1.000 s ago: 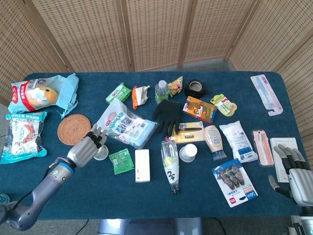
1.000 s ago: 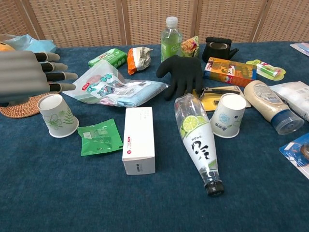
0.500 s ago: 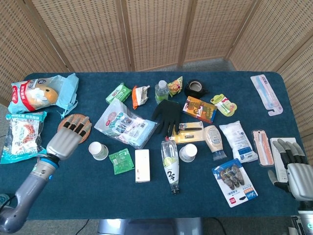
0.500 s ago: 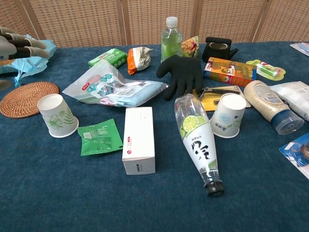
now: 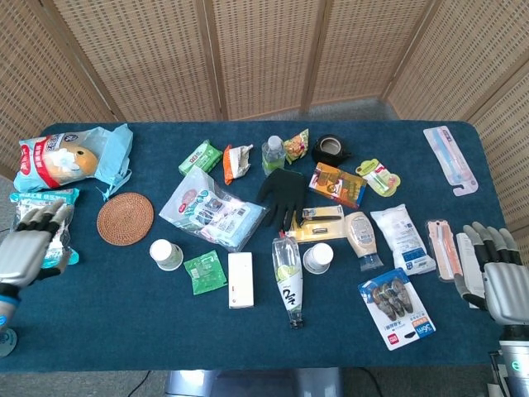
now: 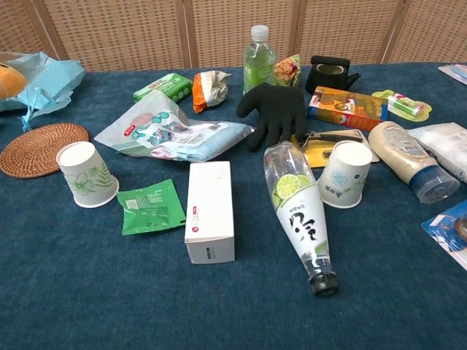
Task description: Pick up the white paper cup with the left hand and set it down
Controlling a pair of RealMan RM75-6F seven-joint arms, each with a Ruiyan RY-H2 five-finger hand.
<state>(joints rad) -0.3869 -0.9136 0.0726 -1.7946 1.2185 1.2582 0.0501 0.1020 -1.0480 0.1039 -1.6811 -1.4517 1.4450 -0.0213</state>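
Over at the far left edge of the blue cloth table (image 5: 124, 331) we find our grey metal left hand (image 5: 29, 248), fingers spread and holding nothing, its forearm cut off by the frame and the whole hand missing from the chest view. Well clear of it, the white paper cup with green leaf print (image 6: 86, 174) stands upside down on its rim, between the round woven rattan coaster (image 6: 36, 149) and the flat green foil sachet (image 6: 151, 206). Our right hand (image 5: 500, 277) hangs off the table's right edge, fingers apart and empty, wrist cropped below.
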